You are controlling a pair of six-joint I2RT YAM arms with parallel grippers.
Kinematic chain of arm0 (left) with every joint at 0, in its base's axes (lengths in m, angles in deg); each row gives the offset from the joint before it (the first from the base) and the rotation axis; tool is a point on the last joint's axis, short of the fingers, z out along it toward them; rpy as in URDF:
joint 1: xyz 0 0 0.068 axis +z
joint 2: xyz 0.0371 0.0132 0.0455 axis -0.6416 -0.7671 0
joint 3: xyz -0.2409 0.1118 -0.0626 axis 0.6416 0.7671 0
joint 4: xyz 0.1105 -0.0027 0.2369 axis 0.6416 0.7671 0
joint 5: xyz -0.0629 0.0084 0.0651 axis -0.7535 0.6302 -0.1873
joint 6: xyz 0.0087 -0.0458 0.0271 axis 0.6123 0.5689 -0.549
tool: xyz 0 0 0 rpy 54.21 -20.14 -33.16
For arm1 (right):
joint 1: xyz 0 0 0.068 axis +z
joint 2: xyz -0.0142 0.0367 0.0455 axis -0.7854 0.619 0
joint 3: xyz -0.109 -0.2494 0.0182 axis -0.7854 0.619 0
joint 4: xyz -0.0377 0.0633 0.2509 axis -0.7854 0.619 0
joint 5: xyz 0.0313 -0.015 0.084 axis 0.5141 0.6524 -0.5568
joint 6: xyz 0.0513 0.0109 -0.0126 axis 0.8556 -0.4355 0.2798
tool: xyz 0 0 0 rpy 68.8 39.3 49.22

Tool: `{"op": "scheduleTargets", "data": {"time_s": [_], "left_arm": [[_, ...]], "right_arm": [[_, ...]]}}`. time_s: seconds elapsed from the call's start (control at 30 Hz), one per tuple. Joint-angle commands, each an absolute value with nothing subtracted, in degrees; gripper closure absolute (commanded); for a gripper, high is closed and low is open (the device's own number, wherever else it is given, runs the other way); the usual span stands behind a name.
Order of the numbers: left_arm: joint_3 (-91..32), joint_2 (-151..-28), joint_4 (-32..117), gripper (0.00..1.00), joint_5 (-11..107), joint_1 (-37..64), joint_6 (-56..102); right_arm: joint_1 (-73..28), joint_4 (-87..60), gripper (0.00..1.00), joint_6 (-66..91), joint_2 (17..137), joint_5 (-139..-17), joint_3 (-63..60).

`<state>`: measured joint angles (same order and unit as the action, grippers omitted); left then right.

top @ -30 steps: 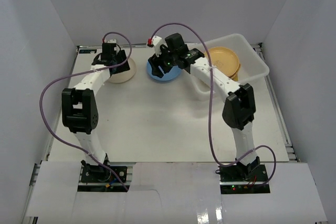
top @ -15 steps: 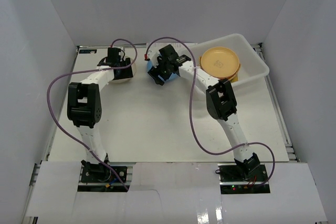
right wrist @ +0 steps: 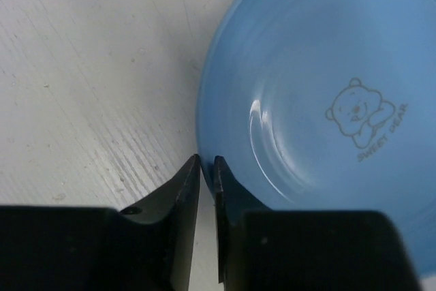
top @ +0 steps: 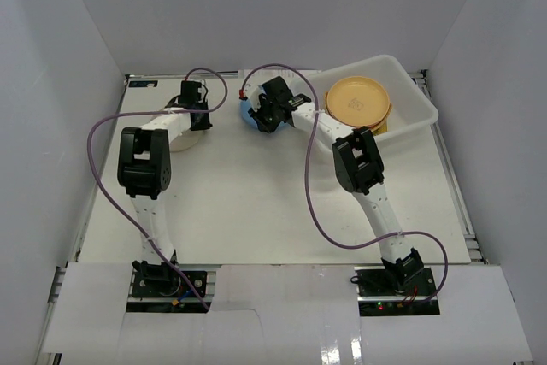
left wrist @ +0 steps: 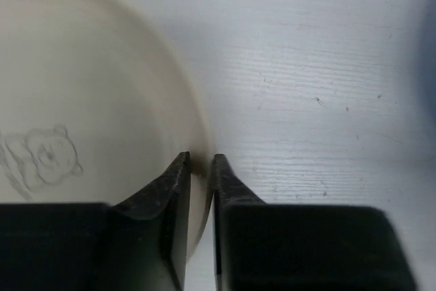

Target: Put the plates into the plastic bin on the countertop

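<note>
Your left gripper (left wrist: 199, 161) is pinched almost closed on the rim of the cream plate (left wrist: 88, 100), one finger inside the edge and one outside. Your right gripper (right wrist: 206, 161) has the same narrow pinch on the near rim of the blue plate (right wrist: 306, 100).

On the blue plate you can read "SWEET BEAR" under a small bear drawing (right wrist: 357, 107), with the letters slanting up to the right in the wrist view. The cream plate has a faint bear outline (left wrist: 44, 158) too, but any writing beside it is too blurred to read.

Both plates lie flat and face up on the table (top: 256, 203), near its far edge, the cream one left of the blue one and apart from it. Being round, they have no long axis.

Both of your arms are folded, elbows raised. The left forearm reaches far and right, and the right forearm reaches far and left, away from the bin (top: 427, 113).

That bin sits at the far right corner and holds an orange-yellow plate (top: 359, 102), face up. Purple cables (top: 312, 203) loop over the table, with grey walls (top: 51, 83) around.
</note>
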<state>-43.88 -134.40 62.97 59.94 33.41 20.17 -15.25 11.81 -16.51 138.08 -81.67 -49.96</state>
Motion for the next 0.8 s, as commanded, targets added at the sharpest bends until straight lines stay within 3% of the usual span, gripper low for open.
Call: {"op": "scheduleTargets", "data": {"time_s": [0.0, 0.1, 0.33, 0.53, 0.77], "left_arm": [[-43.8, -135.4, 64.4, 0.82, 63.6, 33.3, 19.4], [-42.2, -134.4, 64.6, 1.0, 66.5, 33.3, 20.3], [-34.4, -130.3, 65.0, 1.0, 70.4, 33.3, 24.3], [-26.5, -120.9, 64.0, 1.0, 71.2, 33.3, 27.7], [-20.0, -110.1, 64.2, 1.0, 71.3, 33.4, 31.6]], "right_arm": [[-14.4, 8.0, 0.84, -15.6, 138.0, -83.8, -48.7], [-13.1, 5.4, 0.92, -15.6, 135.5, -84.4, -45.9], [-10.8, 0.9, 0.92, -12.2, 129.1, -87.5, -40.2], [-9.0, -12.8, 0.92, -3.9, 111.3, -91.4, -24.5], [-8.9, -24.2, 0.92, 3.0, 95.4, -89.3, -15.9]]}}
